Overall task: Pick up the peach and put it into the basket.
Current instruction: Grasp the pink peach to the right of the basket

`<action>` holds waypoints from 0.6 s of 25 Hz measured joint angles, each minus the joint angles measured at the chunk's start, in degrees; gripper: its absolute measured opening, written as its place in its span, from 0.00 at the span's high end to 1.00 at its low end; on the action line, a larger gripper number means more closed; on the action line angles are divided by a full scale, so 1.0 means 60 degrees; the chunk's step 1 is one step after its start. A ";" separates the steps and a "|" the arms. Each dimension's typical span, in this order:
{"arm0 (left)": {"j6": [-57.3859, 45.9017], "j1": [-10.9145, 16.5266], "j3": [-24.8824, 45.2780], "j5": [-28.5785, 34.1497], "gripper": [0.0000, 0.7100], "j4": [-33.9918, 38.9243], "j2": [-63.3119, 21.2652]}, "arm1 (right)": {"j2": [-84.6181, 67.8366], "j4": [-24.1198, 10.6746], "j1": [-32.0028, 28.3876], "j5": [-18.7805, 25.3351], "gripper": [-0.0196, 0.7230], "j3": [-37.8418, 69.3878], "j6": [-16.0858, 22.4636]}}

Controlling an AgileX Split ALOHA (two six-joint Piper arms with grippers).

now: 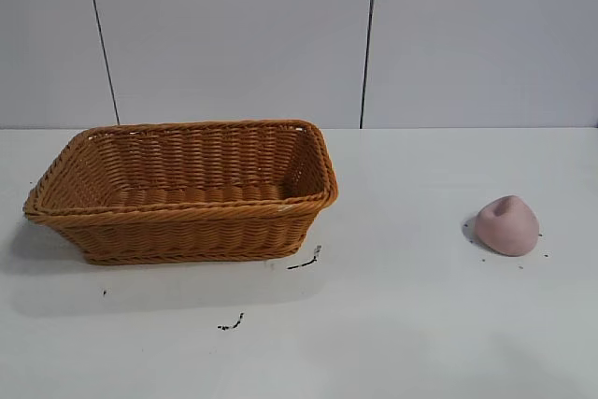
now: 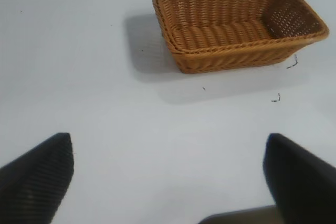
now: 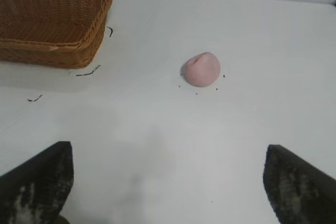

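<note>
The pale-pink peach point(image 1: 506, 225) lies on the white table at the right; it also shows in the right wrist view point(image 3: 201, 69). The orange-brown wicker basket point(image 1: 187, 223) stands empty at the left; it shows in the left wrist view point(image 2: 236, 51) and partly in the right wrist view point(image 3: 52, 45). Neither arm shows in the exterior view. My right gripper point(image 3: 168, 174) is open and empty, well short of the peach. My left gripper point(image 2: 168, 171) is open and empty, well short of the basket.
Small dark scuff marks point(image 1: 306, 261) lie on the table in front of the basket, and dark specks ring the peach. A grey panelled wall point(image 1: 234, 35) stands behind the table.
</note>
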 joint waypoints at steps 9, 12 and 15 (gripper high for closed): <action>0.0000 0.0000 0.0000 0.0000 0.02 0.0000 0.0000 | 0.6602 0.0100 0.0000 0.0498 0.05 -0.3689 0.0029; 0.0000 0.0000 0.0000 0.0000 0.02 0.0000 0.0000 | 0.8367 0.0100 0.0000 0.0575 0.05 -0.4765 0.0029; 0.0000 0.0000 0.0000 0.0000 0.02 0.0000 0.0000 | 0.9668 0.0041 0.0000 0.0545 0.05 -0.5550 0.0029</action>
